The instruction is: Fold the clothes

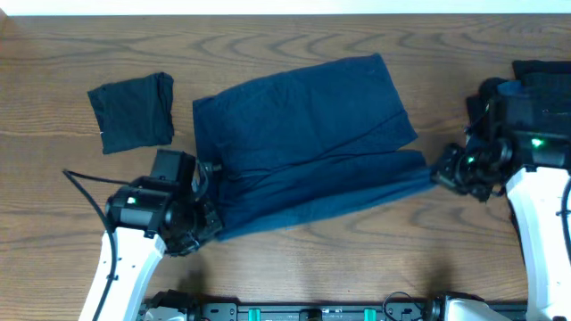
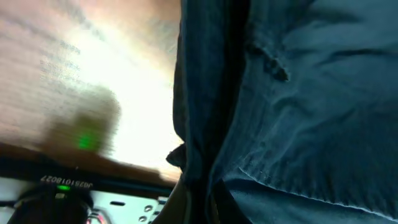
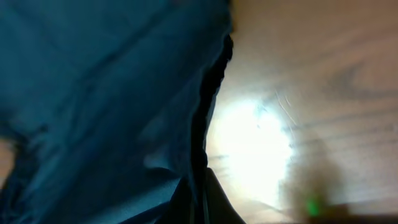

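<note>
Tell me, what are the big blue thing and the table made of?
The blue garment looks like soft matte woven cloth, maybe cotton: it creases and shows stitched seams. The table looks like wood or laminate, slightly glossy: grain lines, glare.

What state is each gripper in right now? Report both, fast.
Left gripper: closed, pinching the navy garment at its near-left corner.
Right gripper: closed, pinching the same garment at its right edge.
</note>
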